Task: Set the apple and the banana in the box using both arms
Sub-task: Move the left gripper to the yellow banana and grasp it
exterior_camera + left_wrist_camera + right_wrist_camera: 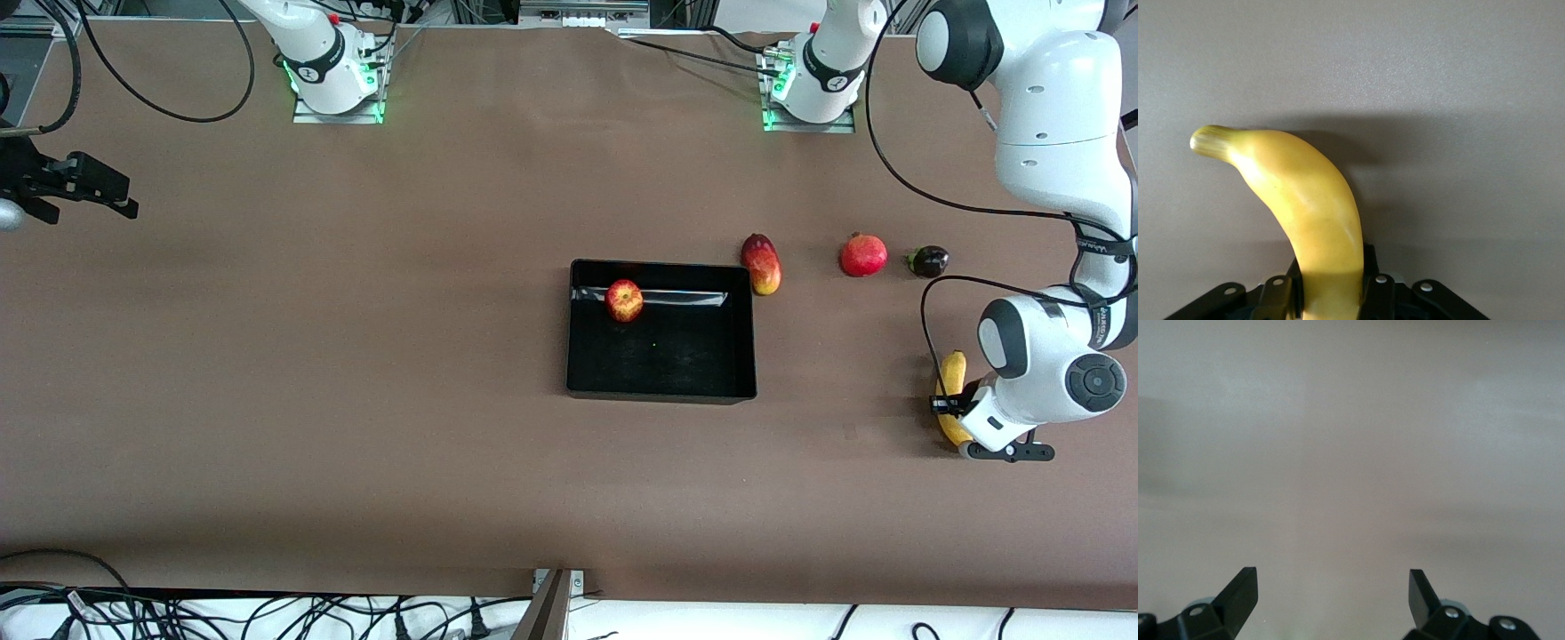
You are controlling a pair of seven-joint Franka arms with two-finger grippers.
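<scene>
Left pincer (949, 406) is clamped low at the left arm's table end; right pincer (1333, 595) waits, fingers spread.

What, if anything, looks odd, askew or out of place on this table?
Nothing stands out. The small streaky red apple sits inside the shallow black tray, which lies square and undamaged. The long yellow banana lies flat on the brown table, clamped by the left end effector. Nothing is spilled or tipped.

A robotics lab: two white arms (1049, 178) bolted by metal base plates (338, 111) to a brown-covered desk (356, 356), with loose black cables (267, 613) trailing along its edge.
</scene>
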